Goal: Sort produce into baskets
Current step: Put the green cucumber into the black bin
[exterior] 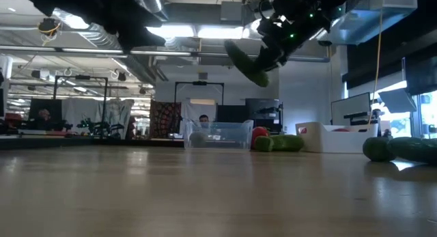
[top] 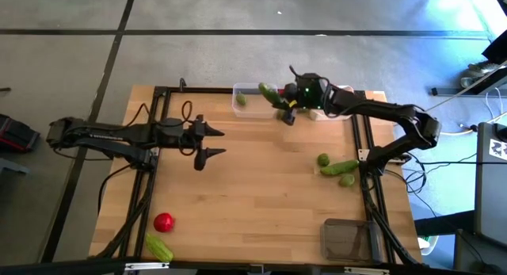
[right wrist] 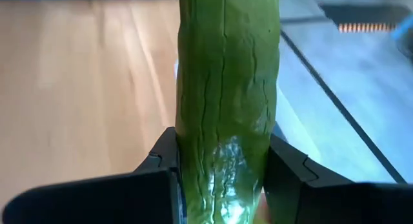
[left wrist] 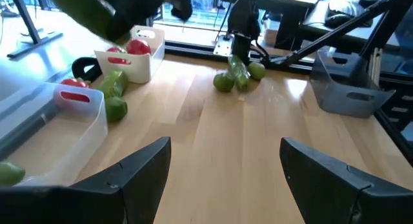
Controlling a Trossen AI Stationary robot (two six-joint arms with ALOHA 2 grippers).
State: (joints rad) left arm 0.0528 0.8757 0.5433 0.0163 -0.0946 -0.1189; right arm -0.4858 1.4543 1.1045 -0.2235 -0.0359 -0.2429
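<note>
Lighting: even overhead illumination, short soft shadows.
We see ceiling lights (exterior: 188,32) glaring in the low view, leaving the arms above as dark silhouettes. The near table (exterior: 205,196) is out of focus there. In the right wrist view, the close cucumber (right wrist: 226,101) carries a glossy highlight against a blurred background.

Three small rounded tubs are sitting on the wooden bench (top: 253,196): one clear plastic tub (top: 252,110), one white tub (left wrist: 139,68) and one dark grey translucent tub (top: 345,240). Four bumpy green cucumbers (top: 158,247) are showing, along with four round olive-green fruits (top: 323,159) and at least three red rounded pieces (top: 164,222). Two dark robot arms (top: 111,136) are reaching in.
</note>
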